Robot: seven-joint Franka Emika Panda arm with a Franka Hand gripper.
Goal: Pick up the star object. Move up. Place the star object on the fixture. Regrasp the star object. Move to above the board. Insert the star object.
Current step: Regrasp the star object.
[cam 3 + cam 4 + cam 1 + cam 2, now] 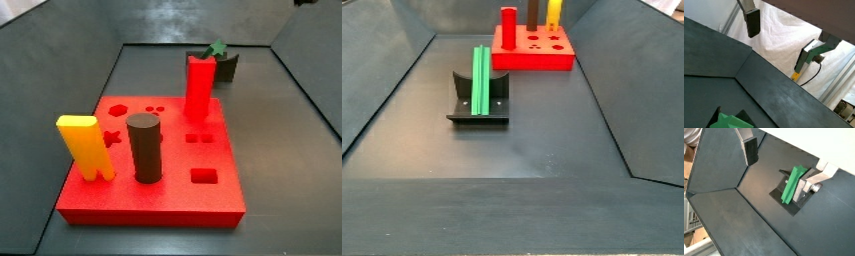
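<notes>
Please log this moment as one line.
star object: on fixture | gripper: open, above, clear | board: star hole free

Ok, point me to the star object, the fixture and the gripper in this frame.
star object (480,80), side view, middle of its green ridged length, leaning on the fixture.
fixture (478,115), side view, front of its dark base plate.
gripper (784,174), wrist view, raised off the floor; point midway between the fingertips.

No readable text — nothing lettered in any view.

The large flat red board (154,165) with shaped holes, the long dark-green ridged star peg (480,78) and the gripper (784,165), above the peg, bear no labels or numbers.
</notes>
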